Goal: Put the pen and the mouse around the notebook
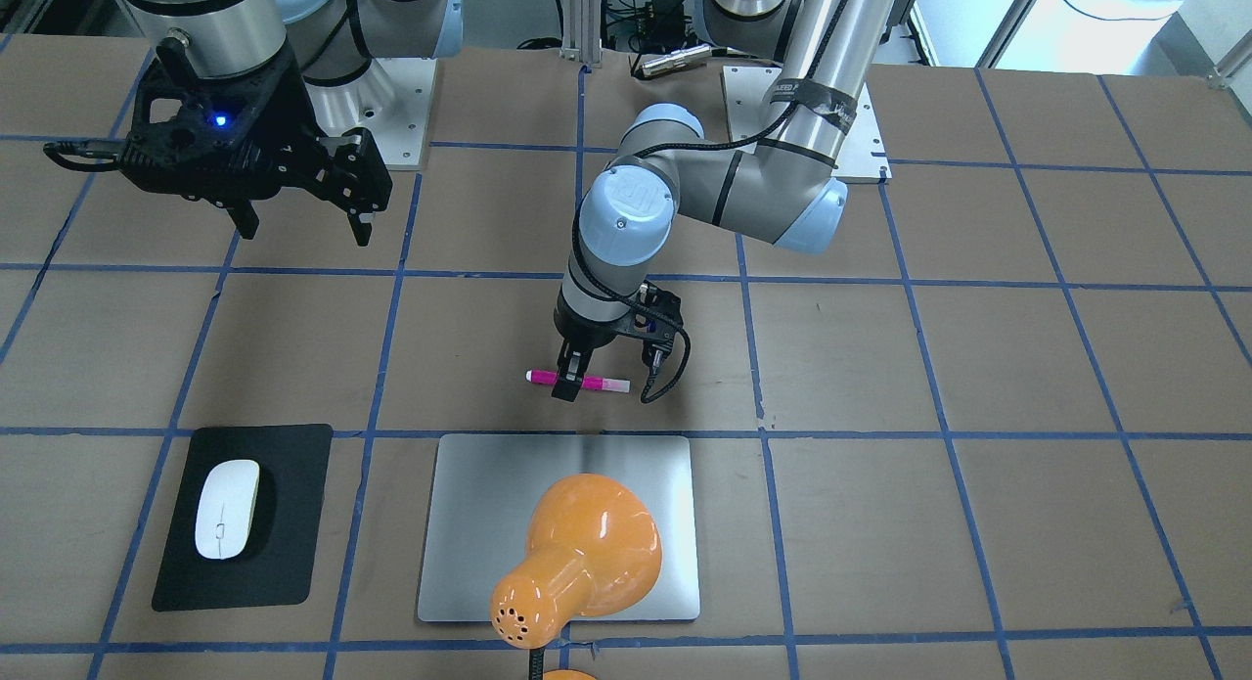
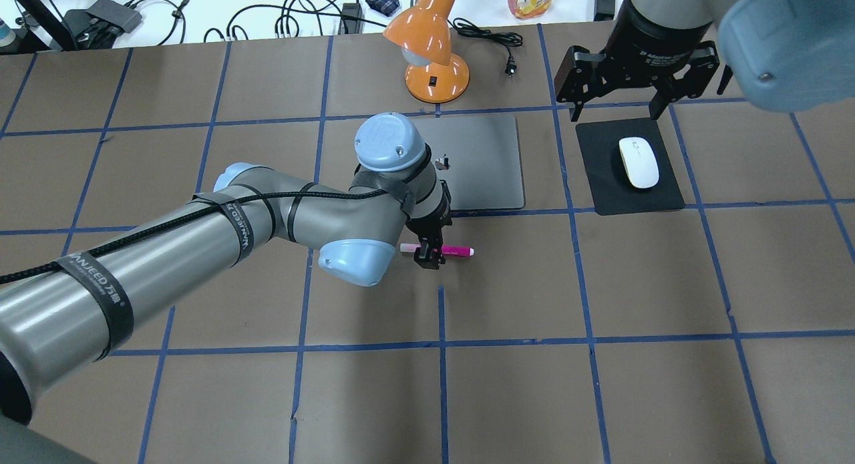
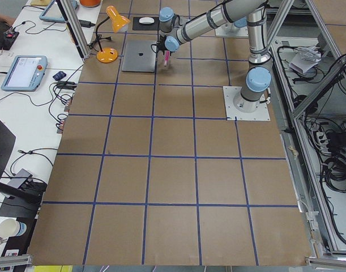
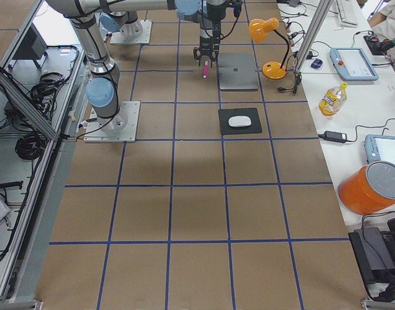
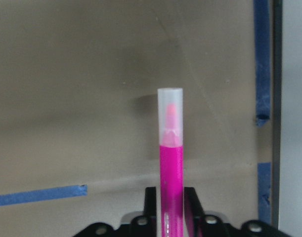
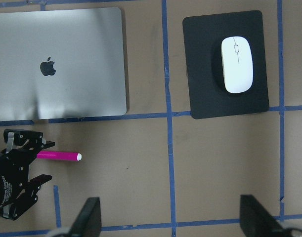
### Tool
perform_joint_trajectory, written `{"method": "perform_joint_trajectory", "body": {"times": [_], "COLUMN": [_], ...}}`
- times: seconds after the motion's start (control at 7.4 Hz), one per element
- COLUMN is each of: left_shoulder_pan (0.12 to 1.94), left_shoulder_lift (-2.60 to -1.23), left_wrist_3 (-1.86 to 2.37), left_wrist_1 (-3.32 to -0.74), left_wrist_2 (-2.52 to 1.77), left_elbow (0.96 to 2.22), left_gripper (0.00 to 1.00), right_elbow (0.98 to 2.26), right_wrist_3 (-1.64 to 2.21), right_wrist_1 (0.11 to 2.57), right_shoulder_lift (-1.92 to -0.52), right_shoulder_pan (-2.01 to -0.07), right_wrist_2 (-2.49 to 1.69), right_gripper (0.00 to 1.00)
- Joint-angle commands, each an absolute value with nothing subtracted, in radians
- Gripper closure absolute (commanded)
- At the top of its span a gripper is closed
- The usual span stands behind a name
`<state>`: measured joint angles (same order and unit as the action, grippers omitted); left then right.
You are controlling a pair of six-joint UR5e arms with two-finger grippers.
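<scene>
Left tool (image 1: 570,379) had its fingers opening around the pink pen's middle, the pen level just off the notebook's (image 1: 469,523) robot-side edge. Right tool (image 2: 616,110) hung up in the air, fingers spread wide, nothing in it. White mouse (image 1: 227,509) sat on a black pad (image 1: 289,563) beside the notebook, on the right arm's side of the worktop (image 1: 978,367). Orange lamp (image 2: 434,77) stood at the notebook's far edge.
</scene>
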<state>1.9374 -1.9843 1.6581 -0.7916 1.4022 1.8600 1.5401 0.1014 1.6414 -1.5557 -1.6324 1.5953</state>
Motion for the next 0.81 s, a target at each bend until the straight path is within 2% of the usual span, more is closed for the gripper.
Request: {"method": "perform_joint_trajectory", "body": {"times": [0.0, 0.68], "left_shoulder_pan": [1.855, 1.610], "left_shoulder_lift": [-1.941, -1.818], "left_wrist_3": [1.363, 0.684], "left_wrist_1": [-0.807, -0.885], "left_wrist_2": [1.407, 1.399], "left_elbow": [1.849, 1.845], "left_gripper": [0.00, 0.00], "right_elbow": [1.540, 1.542], "right_wrist_3": [0.101, 0.101], "right_wrist_1": [1.641, 1.641], "right_shoulder_lift": [-1.555, -1.552], "right_shoulder_pan": [-1.632, -1.631], "right_wrist_2": [1.595, 1.597], "right_gripper": [0.00, 0.00]}}
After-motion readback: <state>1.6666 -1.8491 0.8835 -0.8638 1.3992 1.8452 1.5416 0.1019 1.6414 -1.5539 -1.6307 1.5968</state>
